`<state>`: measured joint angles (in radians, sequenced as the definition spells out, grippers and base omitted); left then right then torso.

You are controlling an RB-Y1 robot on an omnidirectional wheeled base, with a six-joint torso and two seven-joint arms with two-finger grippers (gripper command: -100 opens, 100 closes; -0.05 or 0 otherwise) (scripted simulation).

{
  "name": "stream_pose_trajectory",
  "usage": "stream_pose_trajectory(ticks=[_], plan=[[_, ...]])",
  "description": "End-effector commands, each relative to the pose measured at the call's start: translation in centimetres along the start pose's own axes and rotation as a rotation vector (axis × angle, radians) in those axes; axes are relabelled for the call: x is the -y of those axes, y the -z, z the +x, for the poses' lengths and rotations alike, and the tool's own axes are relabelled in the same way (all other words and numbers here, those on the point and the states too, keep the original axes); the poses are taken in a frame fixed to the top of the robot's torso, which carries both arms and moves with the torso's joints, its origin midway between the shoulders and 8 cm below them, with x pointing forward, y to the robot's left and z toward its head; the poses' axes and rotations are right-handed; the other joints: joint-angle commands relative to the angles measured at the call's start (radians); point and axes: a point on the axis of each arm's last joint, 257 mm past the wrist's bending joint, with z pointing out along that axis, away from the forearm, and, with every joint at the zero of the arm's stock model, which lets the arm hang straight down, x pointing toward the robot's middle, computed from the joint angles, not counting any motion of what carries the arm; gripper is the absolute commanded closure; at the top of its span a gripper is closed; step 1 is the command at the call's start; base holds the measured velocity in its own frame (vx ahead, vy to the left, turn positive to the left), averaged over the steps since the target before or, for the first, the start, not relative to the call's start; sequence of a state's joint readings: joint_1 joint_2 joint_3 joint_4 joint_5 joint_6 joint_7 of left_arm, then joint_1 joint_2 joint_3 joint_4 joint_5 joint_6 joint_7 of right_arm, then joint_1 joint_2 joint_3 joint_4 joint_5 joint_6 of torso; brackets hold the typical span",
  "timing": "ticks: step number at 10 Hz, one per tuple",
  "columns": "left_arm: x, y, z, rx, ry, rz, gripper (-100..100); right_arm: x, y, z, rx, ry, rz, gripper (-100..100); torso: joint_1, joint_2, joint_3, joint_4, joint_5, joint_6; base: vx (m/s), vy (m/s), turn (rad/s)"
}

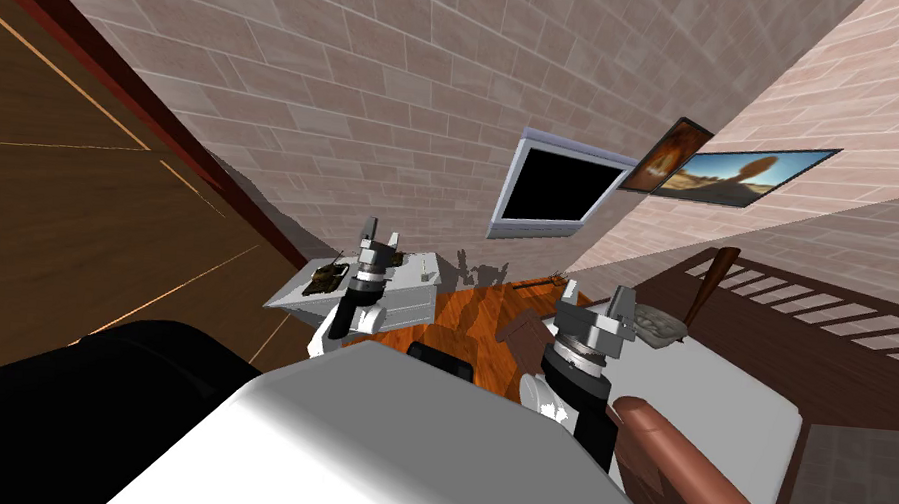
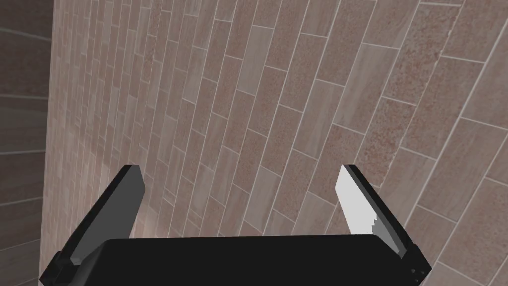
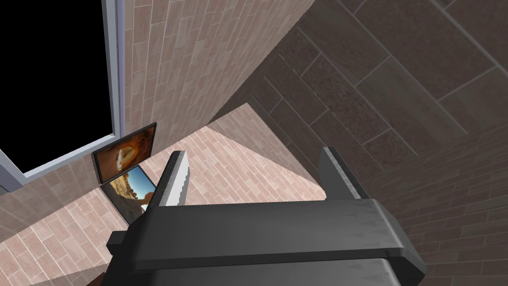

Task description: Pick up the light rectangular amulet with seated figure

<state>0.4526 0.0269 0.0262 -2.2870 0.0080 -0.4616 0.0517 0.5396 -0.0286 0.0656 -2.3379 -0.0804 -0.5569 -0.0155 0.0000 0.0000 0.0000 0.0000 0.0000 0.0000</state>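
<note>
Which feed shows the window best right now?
Head view: the whole window sits there, grey frame around a black area. The right wrist view catches only a large part of it; the left wrist view faces tiled wall.

Head camera downward, wrist cameras toward wall (image 2: 297,99)

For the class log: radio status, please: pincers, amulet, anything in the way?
Left pincer open, raised by white stand. Right pincer open, near bed. Nothing held; small light item on stand may be the amulet. Dark model also on stand.
</note>
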Motion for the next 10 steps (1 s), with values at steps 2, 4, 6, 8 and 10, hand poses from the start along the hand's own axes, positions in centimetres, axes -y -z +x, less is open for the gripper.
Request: stream_pose_trajectory(ticks=[2,4,6,8,10], plan=[[-2.2,0.4,0.7,-0.059,-0.050,-0.044,-100,0.0,0.0,0.0,0.000,0.000,0.000,0,-0.001,0.000,0.000,0.000,0.000,0.000,-0.011,-0.020,0.025],[-4.3,1.0,1.2,-0.096,-0.096,-0.086,-100,0.0,0.0,0.0,0.000,0.000,0.000,0,-0.002,0.001,0.001,0.000,0.000,0.000,-0.025,-0.031,0.034],[-6.9,1.7,1.5,-0.136,-0.151,-0.134,-100,0.0,0.0,0.0,0.000,0.000,0.000,0,-0.002,0.002,0.001,0.000,0.000,0.000,-0.035,-0.040,0.042],[-8.6,2.2,1.7,-0.156,-0.182,-0.166,-100,0.0,0.0,0.0,0.000,0.000,0.000,0,-0.002,0.002,0.001,0.000,-0.001,0.000,-0.024,-0.026,0.029],[-10.1,2.8,1.8,-0.177,-0.214,-0.195,-100,0.0,0.0,0.0,0.000,0.000,0.000,0,-0.002,0.002,0.001,0.000,0.000,0.000,-0.034,-0.030,0.044]])
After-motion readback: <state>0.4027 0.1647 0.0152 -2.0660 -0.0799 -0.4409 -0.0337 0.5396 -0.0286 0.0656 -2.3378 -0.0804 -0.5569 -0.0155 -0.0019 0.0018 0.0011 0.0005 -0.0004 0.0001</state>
